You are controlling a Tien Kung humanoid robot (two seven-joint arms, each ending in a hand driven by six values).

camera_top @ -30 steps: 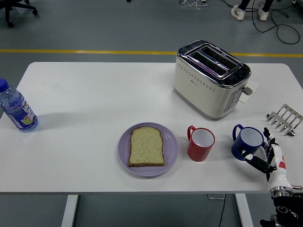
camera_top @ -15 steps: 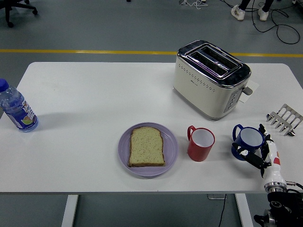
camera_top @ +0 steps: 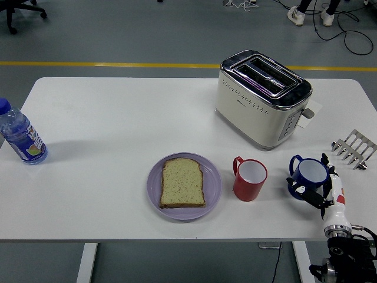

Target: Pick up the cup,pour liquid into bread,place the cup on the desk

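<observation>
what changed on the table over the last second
The right robot hand moved left to the blue cup and brought its open fingers around it; the cup stands on the table. The red cup, bread, plate, toaster and bottle stayed put.

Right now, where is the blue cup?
In the head view, the blue cup stands near the table's right front corner, right of the red cup, with the right hand open around it.
</observation>
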